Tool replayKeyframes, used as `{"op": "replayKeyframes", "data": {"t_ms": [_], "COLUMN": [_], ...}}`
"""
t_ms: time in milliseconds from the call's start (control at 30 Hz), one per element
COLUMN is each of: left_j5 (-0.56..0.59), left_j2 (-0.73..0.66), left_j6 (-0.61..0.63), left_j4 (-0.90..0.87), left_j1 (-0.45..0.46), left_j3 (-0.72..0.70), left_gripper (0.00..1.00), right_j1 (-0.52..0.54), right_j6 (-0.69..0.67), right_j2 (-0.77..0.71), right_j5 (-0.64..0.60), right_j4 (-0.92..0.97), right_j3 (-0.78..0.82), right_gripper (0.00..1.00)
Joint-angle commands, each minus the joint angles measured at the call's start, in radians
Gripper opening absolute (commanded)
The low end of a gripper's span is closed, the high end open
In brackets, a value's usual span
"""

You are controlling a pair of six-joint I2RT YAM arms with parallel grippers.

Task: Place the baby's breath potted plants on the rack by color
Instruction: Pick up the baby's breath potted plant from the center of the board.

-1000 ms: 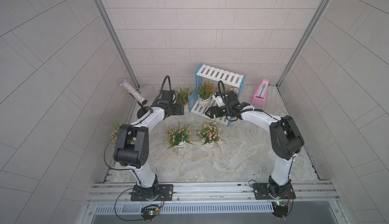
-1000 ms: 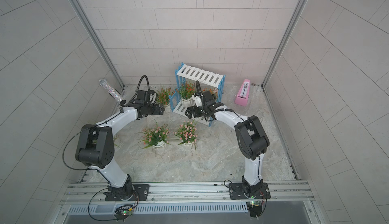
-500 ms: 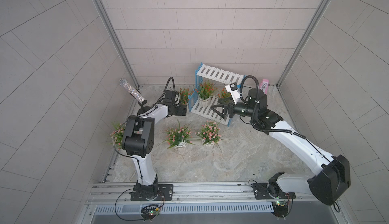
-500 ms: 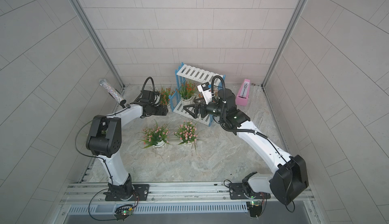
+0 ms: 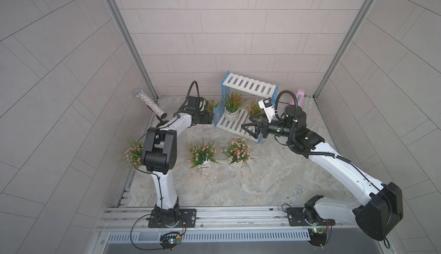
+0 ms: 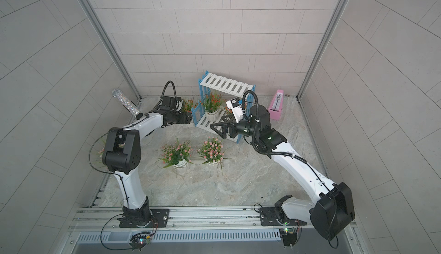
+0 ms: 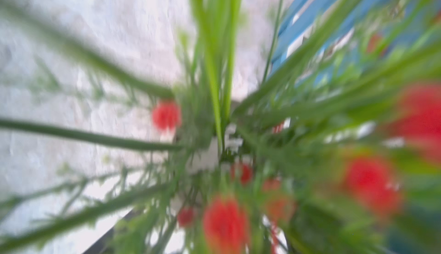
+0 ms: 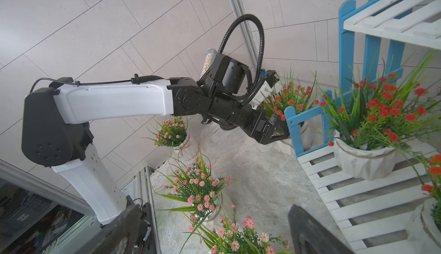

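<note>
The rack (image 5: 248, 86) (image 6: 226, 85) stands at the back, and two orange-red plants (image 5: 232, 101) (image 5: 253, 108) sit on its lower shelf. A third orange-red plant (image 5: 211, 106) (image 8: 293, 95) stands on the floor by the rack's left frame. My left gripper (image 5: 212, 119) (image 8: 281, 128) is at its pot with jaws spread; contact cannot be told. Its wrist view shows mostly blurred leaves and red flowers (image 7: 224, 221). Three pink plants (image 5: 202, 151) (image 5: 237, 149) (image 5: 133, 153) stand on the floor. My right gripper (image 5: 245, 122) (image 6: 216, 122) (image 8: 213, 208) hangs open and empty before the lower shelf.
A pink metronome (image 5: 299, 97) (image 6: 276, 107) stands right of the rack. A glittery tube (image 5: 150, 103) leans in the back left corner. Tiled walls close in three sides, and the arms' base rail (image 5: 214, 214) runs along the front.
My right arm has pulled its open gripper back from the lower shelf, elbow swinging out to the right. My left gripper has crept closer to the plant beside the rack.
</note>
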State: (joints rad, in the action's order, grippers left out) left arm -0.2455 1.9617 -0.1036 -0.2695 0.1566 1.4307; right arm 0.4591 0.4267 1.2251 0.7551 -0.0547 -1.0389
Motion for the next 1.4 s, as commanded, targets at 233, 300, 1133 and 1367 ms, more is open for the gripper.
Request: {"op": "replayKeyframes", "data": {"t_ms": [233,300,1133,1367], "left_j5": [-0.001,0.003,0.021,0.033], "left_j2": [0.06,0.069,0.174,0.205], "left_j6": [0.017,0.019,0.017,0.01], "left_j4": [-0.075,-0.085,-0.115,-0.137], "left_j1": [0.003,0.004,0.05,0.052], "left_j3": [0.101,0.117,0.275,0.3], "left_gripper": [0.93,0.93,0.93,0.93], "right_j1": [0.002,0.002,0.002,0.003], "right_j6": [-0.012,-0.012,-0.05,-0.052], "right_j2": [-0.022,-0.021,-0.002,0.007], "right_j5": [0.0,-0.002,-0.014,-0.014], "right_j4": [-0.027,-0.031,-0.004,-0.013], "right_j3": [0.01,0.011,0.019,0.026], "right_gripper": [0.99,0.99,0.99,0.99]}}
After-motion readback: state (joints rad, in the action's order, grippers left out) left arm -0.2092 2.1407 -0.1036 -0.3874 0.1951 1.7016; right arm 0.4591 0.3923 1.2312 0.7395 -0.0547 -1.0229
